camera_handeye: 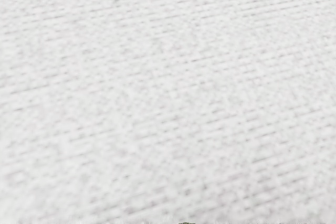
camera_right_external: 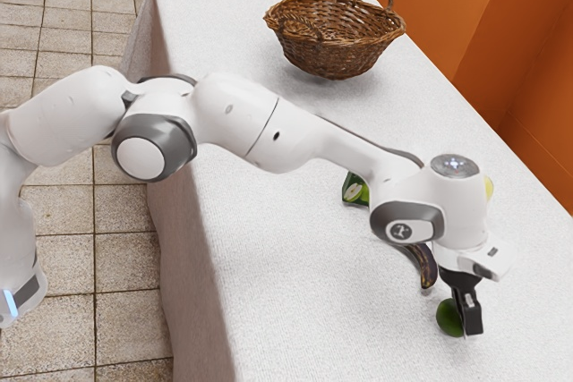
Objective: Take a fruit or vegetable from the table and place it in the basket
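At the lower right of the frame, the black gripper (camera_right_external: pixel 469 319) points down at the white-covered bench (camera_right_external: pixel 277 284), its jaws right beside a rounded green fruit or vegetable (camera_right_external: pixel 448 318) and overlapping it in the exterior view. Whether the jaws are apart, together or clamped on it cannot be told. There is one such green piece, low on the bench. Just above it in the frame lies one dark, curved, elongated piece (camera_right_external: pixel 425 267); nearer the centre, one dark green piece with a pale green face (camera_right_external: pixel 355 190), partly behind the arm; and right of centre, one yellow piece (camera_right_external: pixel 489 187), mostly hidden. One brown wicker basket (camera_right_external: pixel 331 49) stands at the upper right, well apart from the jaws.
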Controlling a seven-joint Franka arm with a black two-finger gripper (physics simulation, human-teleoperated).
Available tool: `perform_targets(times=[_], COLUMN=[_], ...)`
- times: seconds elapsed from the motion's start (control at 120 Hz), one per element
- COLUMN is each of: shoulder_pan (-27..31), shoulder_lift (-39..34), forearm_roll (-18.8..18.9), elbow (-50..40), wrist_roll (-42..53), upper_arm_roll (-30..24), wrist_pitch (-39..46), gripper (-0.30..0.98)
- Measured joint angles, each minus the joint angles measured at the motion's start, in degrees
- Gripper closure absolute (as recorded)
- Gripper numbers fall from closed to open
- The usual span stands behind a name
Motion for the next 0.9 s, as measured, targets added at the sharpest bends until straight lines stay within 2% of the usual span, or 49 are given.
perform_targets(times=[0.342,0.483,0.558,0.717,0.9], shoulder_pan=[0.0,0.1,0.0,-0.5,-2.1], shoulder_lift=[-1.4,-1.5,-1.8,-3.5,-6.2], forearm_roll=[-0.2,-0.8,-1.0,-0.6,0.1], elbow=[-3.7,-4.3,-4.6,-6.4,-8.1], wrist_roll=[0.9,1.5,1.6,0.9,-1.1], upper_arm_roll=[0.1,0.2,0.3,0.7,3.2], wrist_pitch=[2.1,2.8,3.0,3.2,3.3], gripper=[0.00,-0.10,-0.03,0.27,0.31])
